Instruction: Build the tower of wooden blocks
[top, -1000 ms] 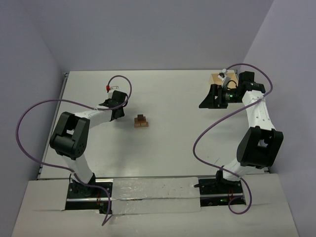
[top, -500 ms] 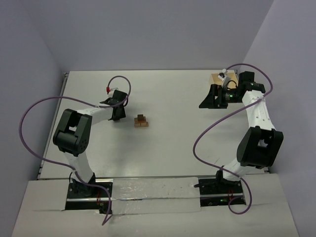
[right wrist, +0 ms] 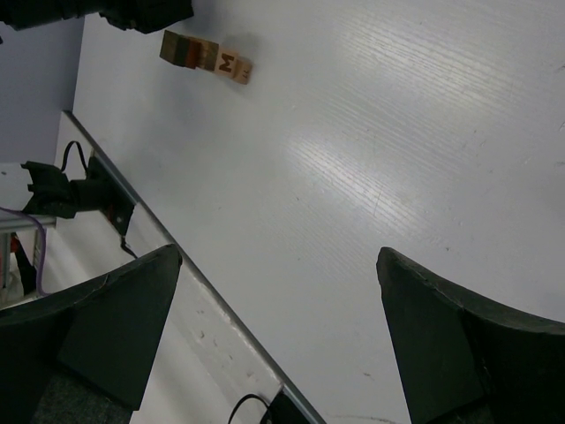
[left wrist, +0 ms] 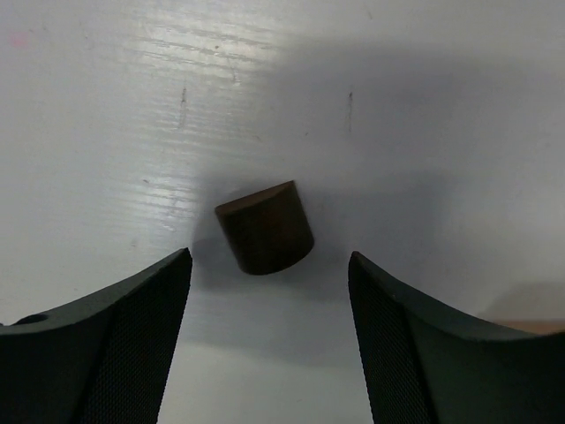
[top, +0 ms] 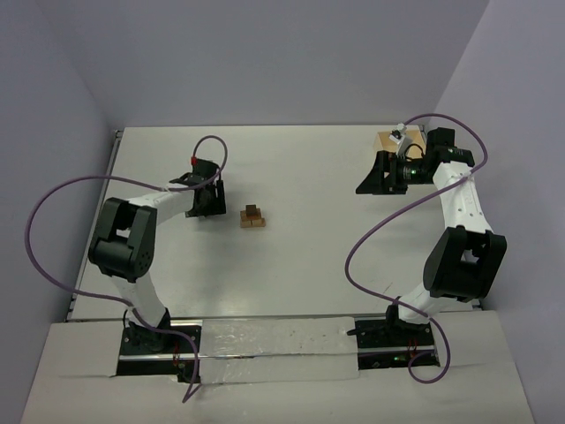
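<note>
While left tool (left wrist: 267, 261) is hanging jaws apart astride block (left wrist: 265, 227), not touching | tower (top: 253, 215) is lying just to its right | right tool (right wrist: 278, 256) is gaping empty, far off.

The top view is bright and even. The arms throw only faint shadows on the table (top: 309, 177), and the tower (top: 253, 216) looks small but sharp. In the left wrist view, glare streaks lie at upper left and a wide soft shadow surrounds the block (left wrist: 265, 228). The left gripper (left wrist: 269, 259) is dark and slightly blurred. In the right wrist view a glare patch shines mid-table, and the right gripper (right wrist: 278, 254) is dark.
</note>
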You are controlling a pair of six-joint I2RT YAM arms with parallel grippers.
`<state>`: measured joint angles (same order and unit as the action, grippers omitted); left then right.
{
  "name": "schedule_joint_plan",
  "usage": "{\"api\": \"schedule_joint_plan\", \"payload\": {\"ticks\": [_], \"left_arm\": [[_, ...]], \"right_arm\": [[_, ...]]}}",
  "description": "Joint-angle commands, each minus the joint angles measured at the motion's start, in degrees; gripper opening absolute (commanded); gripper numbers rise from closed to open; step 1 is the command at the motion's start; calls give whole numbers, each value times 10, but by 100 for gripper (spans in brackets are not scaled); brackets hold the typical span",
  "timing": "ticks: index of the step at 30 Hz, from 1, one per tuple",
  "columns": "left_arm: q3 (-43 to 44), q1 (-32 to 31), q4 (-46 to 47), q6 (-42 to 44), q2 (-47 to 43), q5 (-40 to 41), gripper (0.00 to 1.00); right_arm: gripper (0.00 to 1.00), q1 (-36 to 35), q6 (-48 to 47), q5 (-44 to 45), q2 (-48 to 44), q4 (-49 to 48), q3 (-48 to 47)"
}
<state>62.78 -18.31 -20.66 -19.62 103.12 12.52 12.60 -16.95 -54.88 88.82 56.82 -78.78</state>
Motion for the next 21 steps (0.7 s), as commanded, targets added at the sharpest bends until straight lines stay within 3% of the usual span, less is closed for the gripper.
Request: {"api": "schedule_joint_plan", "payload": {"ticks": [1, 7, 10, 12, 21], "left_arm": [[24, 53, -49, 196, -70, -183, 81], [94, 75, -152, 424, -66, -333, 78], [151, 85, -253, 548, -26, -398, 77], [189, 90, -322, 630, 1, -418, 81], [221, 96, -301, 716, 53, -376, 78]], "right_arm": [[100, -4, -11, -10, -2, 8, -14], [100, -9, -12, -11, 6, 10, -20], [100, -11, -14, -10, 5, 11, -21], [100, -13, -15, -10, 5, 11, -21], [100, -16, -20, -6, 4, 17, -21]]}}
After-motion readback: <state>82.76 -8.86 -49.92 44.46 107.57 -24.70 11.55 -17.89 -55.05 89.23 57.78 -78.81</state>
